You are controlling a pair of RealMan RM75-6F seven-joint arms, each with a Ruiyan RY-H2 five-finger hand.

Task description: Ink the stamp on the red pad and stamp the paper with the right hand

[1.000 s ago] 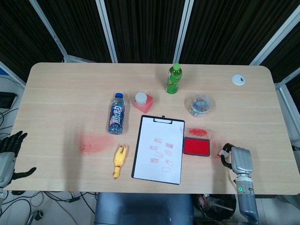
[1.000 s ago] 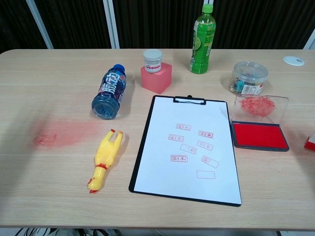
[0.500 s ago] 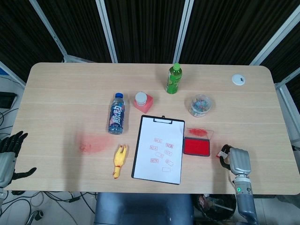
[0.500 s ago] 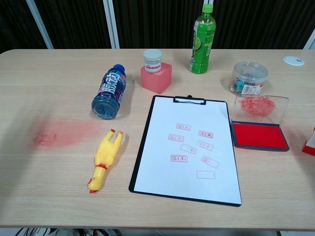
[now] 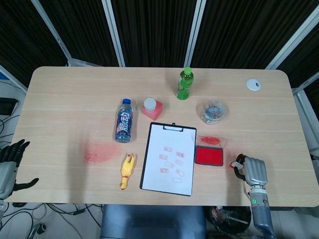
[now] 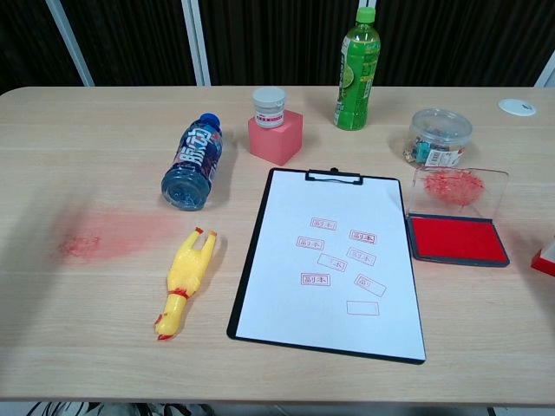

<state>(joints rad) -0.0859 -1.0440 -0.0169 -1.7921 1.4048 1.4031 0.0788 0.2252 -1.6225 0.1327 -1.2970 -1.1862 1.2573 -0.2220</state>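
Over the last second the right hand [image 5: 253,171] is seen to have drifted slightly lower and back toward the near right edge of the tabletop [image 5: 60,99], and the stamp [image 6: 546,257] — red-based, white-bodied — has come a little further into the right border of the chest view. The stamp is pinched at the hand's fingertips, just right of the open red pad [image 6: 458,238] and not yet over it. From this it is judged that inking has not begun: the stamp is held, but a move leftward onto the pad is still called for before the paper [image 6: 334,264] can be marked. The paper lies on a black clipboard [image 6: 251,260] left of the pad and already carries several red rectangular impressions; their characters are too small to be read with confidence. The left hand [image 5: 9,167] hangs off the near left corner, fingers spread and nothing held. White Chinese lettering is visible on the lying blue bottle [image 6: 193,160] but cannot be made out surely; the labels on the green bottle [image 6: 356,71] and on the white-capped jar [image 6: 269,107] are likewise unreadable. A red smear [image 6: 104,236] is noted on the tabletop at left.
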